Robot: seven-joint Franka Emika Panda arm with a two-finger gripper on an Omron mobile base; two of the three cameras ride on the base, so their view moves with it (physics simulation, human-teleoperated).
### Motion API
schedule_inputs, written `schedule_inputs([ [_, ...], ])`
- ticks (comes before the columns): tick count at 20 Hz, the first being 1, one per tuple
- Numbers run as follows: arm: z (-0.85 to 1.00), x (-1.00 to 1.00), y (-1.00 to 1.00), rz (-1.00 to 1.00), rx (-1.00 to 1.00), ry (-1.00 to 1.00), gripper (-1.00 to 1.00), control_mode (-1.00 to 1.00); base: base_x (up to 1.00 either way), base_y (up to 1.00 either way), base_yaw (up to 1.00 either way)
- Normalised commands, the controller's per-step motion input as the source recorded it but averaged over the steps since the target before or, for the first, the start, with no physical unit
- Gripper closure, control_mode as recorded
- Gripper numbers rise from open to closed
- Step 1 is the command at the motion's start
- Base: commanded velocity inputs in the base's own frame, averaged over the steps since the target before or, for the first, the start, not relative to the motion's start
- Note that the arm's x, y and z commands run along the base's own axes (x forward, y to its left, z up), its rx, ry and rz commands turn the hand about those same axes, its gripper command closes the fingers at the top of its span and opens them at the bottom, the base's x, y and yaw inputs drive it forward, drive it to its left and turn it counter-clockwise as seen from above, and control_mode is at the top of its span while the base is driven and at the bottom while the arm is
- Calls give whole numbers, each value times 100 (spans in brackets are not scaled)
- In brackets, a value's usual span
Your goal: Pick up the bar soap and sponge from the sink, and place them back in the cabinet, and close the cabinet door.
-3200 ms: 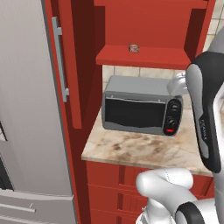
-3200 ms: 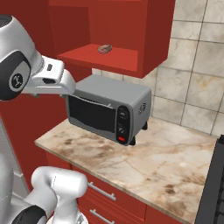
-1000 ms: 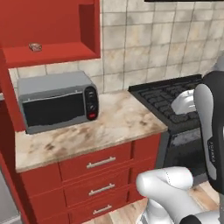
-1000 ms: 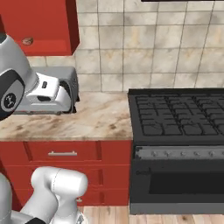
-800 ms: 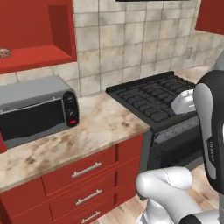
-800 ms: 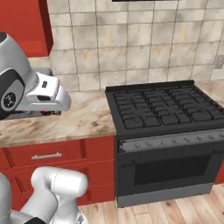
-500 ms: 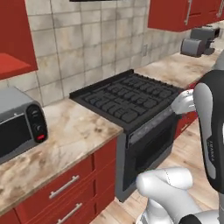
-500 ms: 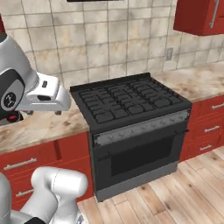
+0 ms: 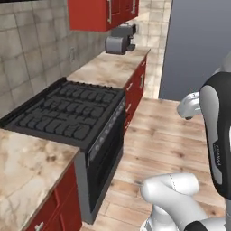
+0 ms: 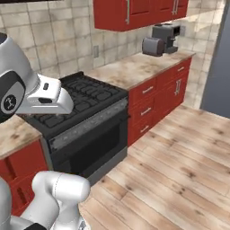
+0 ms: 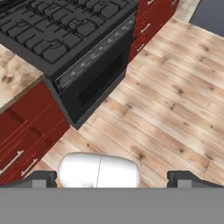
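So the robot was basically in transit here, base facing a black stove (image 9: 67,113) set into the marble bench (image 10: 130,67), with a grey coffee machine (image 10: 161,40) sitting at the bench's far end under some red wall cupboards (image 10: 134,11). Wood floor (image 11: 166,96) ran off to the right toward a grey wall. No sink, soap or sponge anywhere in these shots, so where they were couldn't be told from here, and the cupboards on show all had their doors shut.

The gripper (image 11: 116,177) hung over the floor just in front of the stove, pointed down. Its two tips sat wide apart at the bottom of the hand view with nothing between them, so it was spread and empty.

Best guess: this was the travel step, heading off to find the sink for a pickup. Next move would call for getting the base parked square to the sink, then dropping the arm into the basin over one of the two small flat things, which won't leave much to grab.
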Motion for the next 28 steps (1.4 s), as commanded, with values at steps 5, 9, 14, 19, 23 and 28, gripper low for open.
schedule_inputs([
  [5, 0, 0, 0, 0, 0, 0, -100, 100, 16, -30, -67],
  [9, 0, 0, 0, 0, 0, 0, -100, 100, 38, -20, -62],
  [14, 0, 0, 0, 0, 0, 0, -100, 100, 46, -17, -61],
  [19, 0, 0, 0, 0, 0, 0, -100, 100, 59, -31, -47],
  [23, 0, 0, 0, 0, 0, 0, -100, 100, 59, -39, -42],
  [28, 0, 0, 0, 0, 0, 0, -100, 100, 60, -34, -45],
])
